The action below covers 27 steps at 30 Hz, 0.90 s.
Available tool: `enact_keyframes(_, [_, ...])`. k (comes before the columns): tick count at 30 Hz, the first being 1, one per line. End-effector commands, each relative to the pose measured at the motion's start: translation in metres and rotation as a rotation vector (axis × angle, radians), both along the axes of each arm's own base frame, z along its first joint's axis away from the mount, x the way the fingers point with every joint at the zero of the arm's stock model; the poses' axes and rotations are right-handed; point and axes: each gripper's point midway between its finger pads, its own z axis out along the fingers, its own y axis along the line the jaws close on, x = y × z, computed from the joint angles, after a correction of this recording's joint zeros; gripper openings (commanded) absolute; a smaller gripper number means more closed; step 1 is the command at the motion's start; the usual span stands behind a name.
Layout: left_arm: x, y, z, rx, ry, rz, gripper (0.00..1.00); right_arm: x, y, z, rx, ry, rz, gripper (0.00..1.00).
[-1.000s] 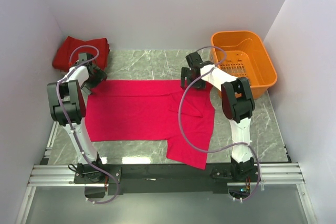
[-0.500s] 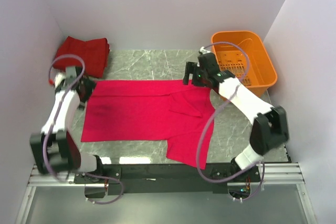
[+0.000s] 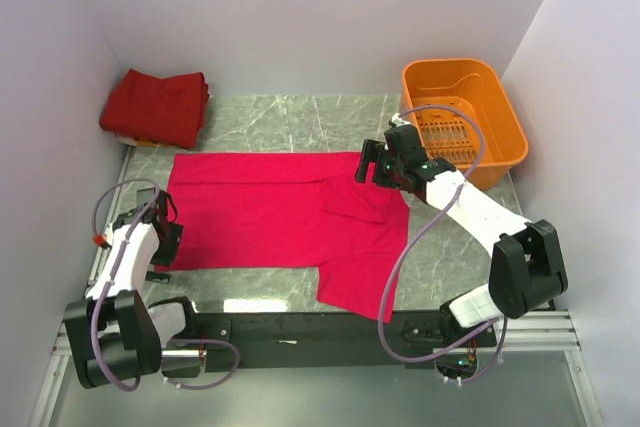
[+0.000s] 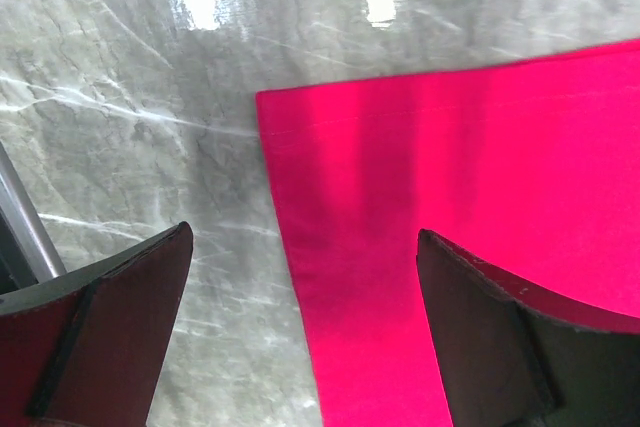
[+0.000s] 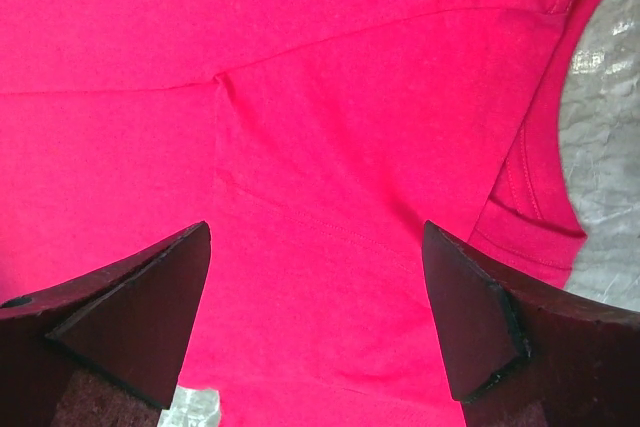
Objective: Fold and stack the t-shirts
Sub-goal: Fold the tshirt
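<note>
A crimson t-shirt (image 3: 270,209) lies spread flat across the table, with one flap reaching the near edge (image 3: 358,287). A pile of darker red t-shirts (image 3: 155,107) sits folded in the back left corner. My left gripper (image 3: 163,243) hovers open at the crimson shirt's near left edge; in the left wrist view that t-shirt's corner (image 4: 420,177) lies between the spread fingers (image 4: 110,317) of the left gripper (image 4: 305,292). My right gripper (image 3: 373,166) stands open over the shirt's far right end. In the right wrist view the right gripper (image 5: 315,292) hangs above creased crimson t-shirt cloth (image 5: 330,127), holding nothing.
An orange plastic basket (image 3: 497,137) stands at the back right, just beyond the right arm. White walls close in the table on three sides. Bare marble table (image 3: 290,122) shows behind the shirt and to its right (image 3: 450,247). A metal rail (image 3: 300,327) runs along the near edge.
My left gripper has swung from the shirt's far left corner to its near left edge. My right gripper has shifted slightly nearer and rightward over the shirt's far right end. The shirt stays flat.
</note>
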Motion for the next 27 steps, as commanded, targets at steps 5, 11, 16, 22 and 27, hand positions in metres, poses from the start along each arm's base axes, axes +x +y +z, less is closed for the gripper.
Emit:
enact_keyframes(5, [0.003, 0.013, -0.021, 0.015, 0.037, 0.064, 0.88, 0.007, -0.004, 0.026, 0.031, -0.09, -0.023, 0.92])
enact_keyframes(11, [0.005, 0.016, -0.037, 0.008, 0.067, 0.042, 0.6, 0.002, -0.004, 0.017, 0.029, -0.066, -0.017, 0.92])
enact_keyframes(16, [0.001, 0.015, -0.045, 0.003, 0.093, 0.043, 0.04, -0.006, -0.008, 0.008, 0.016, -0.032, -0.026, 0.92])
enact_keyframes(22, [0.006, 0.014, -0.047, -0.008, 0.092, 0.008, 0.01, -0.045, -0.01, -0.012, -0.025, 0.043, 0.072, 0.91])
enact_keyframes(27, [0.009, 0.012, -0.041, -0.015, 0.067, -0.004, 0.01, -0.111, 0.018, -0.03, -0.157, 0.077, 0.304, 0.9])
